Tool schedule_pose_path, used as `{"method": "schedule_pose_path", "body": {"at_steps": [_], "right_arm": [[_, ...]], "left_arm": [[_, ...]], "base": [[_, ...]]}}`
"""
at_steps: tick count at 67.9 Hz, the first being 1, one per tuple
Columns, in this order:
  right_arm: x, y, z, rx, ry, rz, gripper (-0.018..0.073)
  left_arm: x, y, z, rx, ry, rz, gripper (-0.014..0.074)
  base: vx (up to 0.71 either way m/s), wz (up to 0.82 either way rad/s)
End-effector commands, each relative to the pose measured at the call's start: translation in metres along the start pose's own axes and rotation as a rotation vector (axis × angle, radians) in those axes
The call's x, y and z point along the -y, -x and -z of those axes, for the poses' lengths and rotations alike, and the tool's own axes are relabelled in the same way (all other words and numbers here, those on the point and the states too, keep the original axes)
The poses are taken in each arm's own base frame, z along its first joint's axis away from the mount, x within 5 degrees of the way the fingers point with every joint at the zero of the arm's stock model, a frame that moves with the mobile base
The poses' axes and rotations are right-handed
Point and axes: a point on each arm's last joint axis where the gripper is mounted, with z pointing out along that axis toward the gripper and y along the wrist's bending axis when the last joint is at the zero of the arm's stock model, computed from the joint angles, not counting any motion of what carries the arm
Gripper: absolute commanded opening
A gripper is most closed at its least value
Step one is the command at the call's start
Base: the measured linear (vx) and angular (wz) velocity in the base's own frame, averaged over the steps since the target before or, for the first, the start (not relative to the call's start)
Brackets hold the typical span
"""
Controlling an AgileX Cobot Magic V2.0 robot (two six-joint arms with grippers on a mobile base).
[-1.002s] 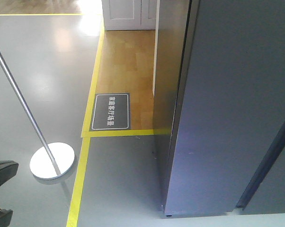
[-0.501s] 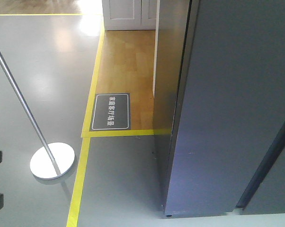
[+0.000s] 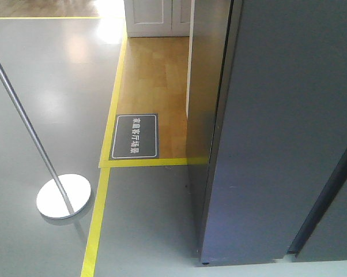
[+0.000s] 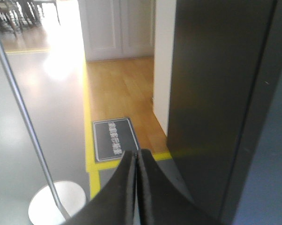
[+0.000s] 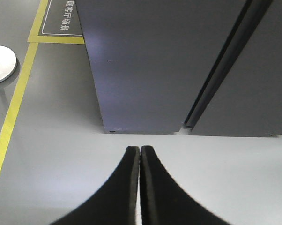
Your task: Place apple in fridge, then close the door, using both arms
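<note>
The fridge [image 3: 277,144] stands tall and dark grey on the right of the front view, and none of its white inside shows. Its door [image 5: 145,61] is a flat dark grey face that looks flush with the body. The apple is out of view in every frame. In the left wrist view my left gripper [image 4: 136,152] is shut with nothing in it, pointing past the fridge's dark side [image 4: 211,93] toward the floor. My right gripper [image 5: 139,148] is shut and empty too, hanging over pale floor in front of the fridge's foot. Neither gripper appears in the front view.
A metal pole on a round shiny base [image 3: 63,196] stands at the left. Yellow tape lines [image 3: 97,219] edge a wooden floor patch [image 3: 156,75] holding a dark floor sign [image 3: 135,136]. White cabinet doors [image 3: 156,17] stand behind. Another grey panel [image 3: 340,231] adjoins the fridge's right.
The black left gripper that showed at the lower left edge of the front view has slid out of the frame to the left. The fridge and door have not moved.
</note>
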Motion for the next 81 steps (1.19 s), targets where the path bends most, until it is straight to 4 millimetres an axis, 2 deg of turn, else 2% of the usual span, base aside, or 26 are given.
{"method": "schedule_pose_path", "body": {"at_steps": [1, 12, 18, 41, 81], "right_arm": [[0.001, 0.01, 0.004, 0.068, -0.006, 0.009, -0.0003], [0.001, 0.01, 0.004, 0.068, -0.006, 0.009, -0.0003], [0.001, 0.01, 0.004, 0.067, -0.006, 0.009, -0.0003], [0.001, 0.01, 0.004, 0.067, -0.006, 0.009, -0.0003], [0.001, 0.01, 0.004, 0.067, -0.006, 0.009, -0.0003]], "left_arm": [[-0.001, 0.003, 0.005, 0.161, 0.008, 0.002, -0.0006], [-0.003, -0.018, 0.006, 0.246, 0.017, 0.0, -0.0006], [-0.004, -0.026, 0.003, 0.227, 0.021, 0.006, -0.0006], [-0.004, -0.018, 0.005, 0.319, 0.028, -0.029, -0.0006], [-0.004, -0.018, 0.005, 0.31, 0.028, -0.028, -0.0006]], "base": [[0.0, 0.0], [0.0, 0.0], [0.0, 0.0], [0.0, 0.0], [0.0, 0.0]]}}
